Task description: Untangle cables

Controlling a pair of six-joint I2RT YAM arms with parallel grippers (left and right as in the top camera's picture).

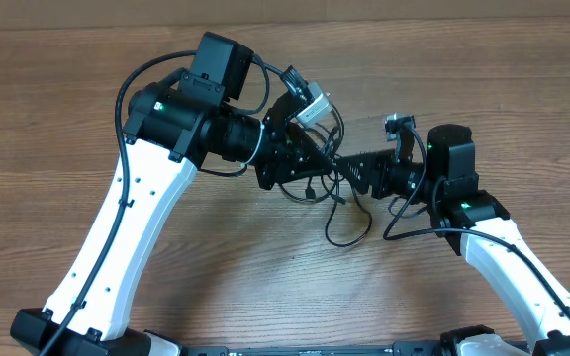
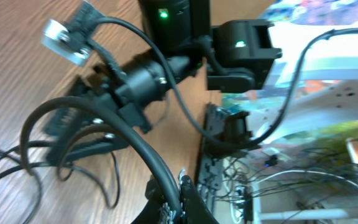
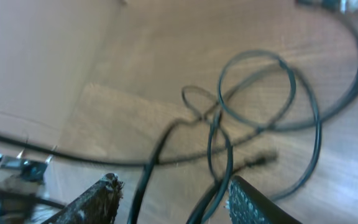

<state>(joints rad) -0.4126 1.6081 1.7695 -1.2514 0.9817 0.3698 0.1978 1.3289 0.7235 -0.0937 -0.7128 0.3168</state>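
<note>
A tangle of thin black cables (image 1: 317, 191) hangs above the wooden table between my two grippers, and one loop trails toward the front. My left gripper (image 1: 317, 161) reaches in from the left. In the left wrist view it (image 2: 180, 196) is shut on a black cable (image 2: 148, 152) that runs up and left from the fingertips. My right gripper (image 1: 352, 170) comes in from the right, facing the left one. Its jaws (image 3: 176, 199) stand apart, with two cable strands passing between the fingers (image 3: 250, 202). Further loops (image 3: 253, 53) and a small plug end (image 3: 263, 158) lie beyond them.
The wooden table (image 1: 67, 148) stretches all round the tangle. The left wrist view shows the table's edge, with a cluttered rack of other wires (image 2: 303, 180) beyond it. A beige panel (image 3: 36, 56) stands past the table in the right wrist view.
</note>
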